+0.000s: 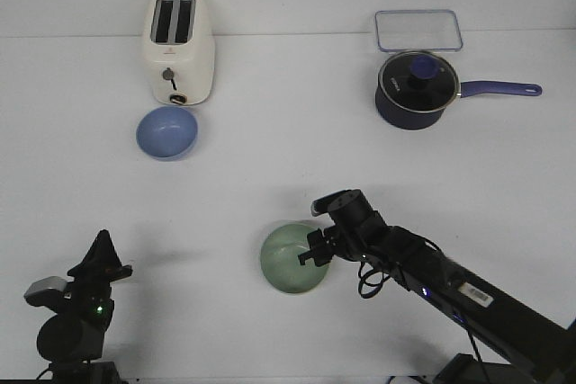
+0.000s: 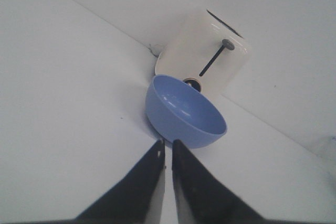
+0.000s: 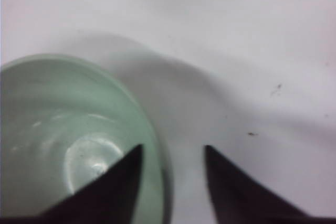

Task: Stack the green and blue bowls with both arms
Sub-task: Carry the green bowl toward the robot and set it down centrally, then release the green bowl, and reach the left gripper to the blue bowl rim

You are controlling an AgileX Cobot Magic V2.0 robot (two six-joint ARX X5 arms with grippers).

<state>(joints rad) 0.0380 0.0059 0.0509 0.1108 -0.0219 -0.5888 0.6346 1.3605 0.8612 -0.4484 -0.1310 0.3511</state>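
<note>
1. Two bowls sit well apart on the tabletop [image 1: 270, 168], so no stacking is done yet: the blue bowl [image 1: 167, 131] rests just in front of the toaster [image 1: 179, 47], the green bowl [image 1: 293, 258] near the front centre.
2. Right gripper [image 3: 170, 153] is spread, its fingers straddling the green bowl's rim, one inside and one outside; I judge it has just let go of the bowl.
3. Left gripper [image 2: 168, 148] is nearly pressed together, holding nothing, well short of the blue bowl.
4. Both bowls stand upright, mouths facing up; being round, neither has a long axis.
5. Left to do: grip, lift, and nest one bowl inside the other.
</note>
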